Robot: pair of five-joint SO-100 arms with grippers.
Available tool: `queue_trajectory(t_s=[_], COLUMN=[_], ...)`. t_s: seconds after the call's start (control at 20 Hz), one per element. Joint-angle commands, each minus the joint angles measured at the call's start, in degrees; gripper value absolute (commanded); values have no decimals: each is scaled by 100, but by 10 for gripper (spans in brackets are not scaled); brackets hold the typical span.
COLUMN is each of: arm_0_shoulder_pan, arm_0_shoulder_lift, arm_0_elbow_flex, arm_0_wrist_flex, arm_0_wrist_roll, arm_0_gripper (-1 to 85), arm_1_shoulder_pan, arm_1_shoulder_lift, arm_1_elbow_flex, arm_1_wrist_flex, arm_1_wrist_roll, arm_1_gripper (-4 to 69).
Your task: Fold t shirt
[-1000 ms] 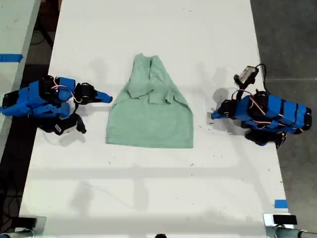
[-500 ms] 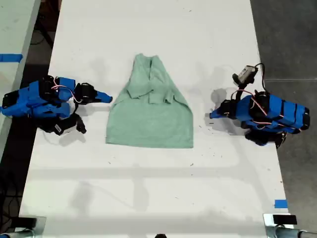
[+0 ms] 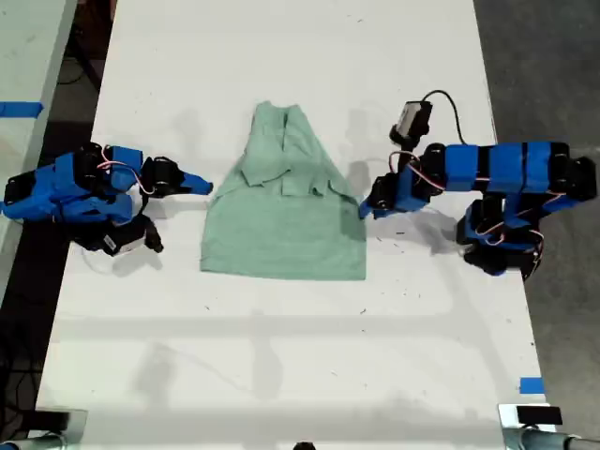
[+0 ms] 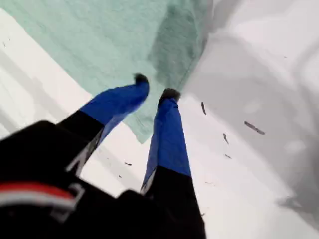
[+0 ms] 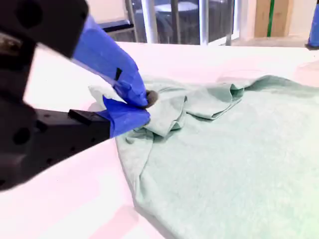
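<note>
The pale mint-green t shirt lies flat at the middle of the white table, collar end far, hem near, with both sleeves folded inward. From the exterior view's right, my first gripper reaches to the shirt's side edge. It hovers over that edge, and my first gripper is open by a narrow gap with nothing between its fingers. My second gripper rests low at the shirt's other side edge, on the exterior view's left. Seen up close, my second gripper is shut beside the bunched cloth.
The table's long edges run near both arm bases. A blue tape mark sits near the exterior view's lower right corner. A second table with blue tape stands at the exterior view's left. Small dark specks dot the tabletop.
My first arm has stretched out from its folded pose toward the shirt, bringing its gripper to the shirt's side edge. My second arm and the shirt have not moved.
</note>
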Motion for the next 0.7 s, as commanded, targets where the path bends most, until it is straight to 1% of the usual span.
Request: queue_trajectory(t_s=[0.0, 0.05, 0.2, 0.25, 0.3, 0.35, 0.4, 0.55, 0.65], arm_0_shoulder_pan=[0, 0, -9, -9, 0, 0, 0, 0, 9], arm_0_shoulder_lift=[44, 44, 44, 44, 44, 44, 44, 44, 44], arm_0_elbow_flex=[-18, -18, -18, -18, -18, -18, -18, -18, -18], arm_0_wrist_flex=[-9, -9, -18, -18, -9, -9, -9, -9, -9], arm_0_wrist_roll=[18, 18, 18, 18, 9, 9, 9, 18, 9], arm_0_gripper=[-2, -2, -2, -2, -2, -2, -2, -2, -2], arm_1_shoulder_pan=[-114, -193, -387, -413, -422, -422, -422, -422, -439], arm_1_shoulder_lift=[-237, -431, -1758, -2127, -2408, -2619, -2769, -2874, -2777], arm_1_elbow_flex=[-290, -343, -1063, -1187, -1222, -1160, -1055, -1063, -1380], arm_1_wrist_flex=[-132, -158, 255, 272, 237, 158, 35, 88, 413], arm_1_wrist_roll=[650, 580, 404, 396, 413, 466, 519, 589, 606], arm_1_gripper=[282, 275, 242, 232, 204, 72, 19, 20, 20])
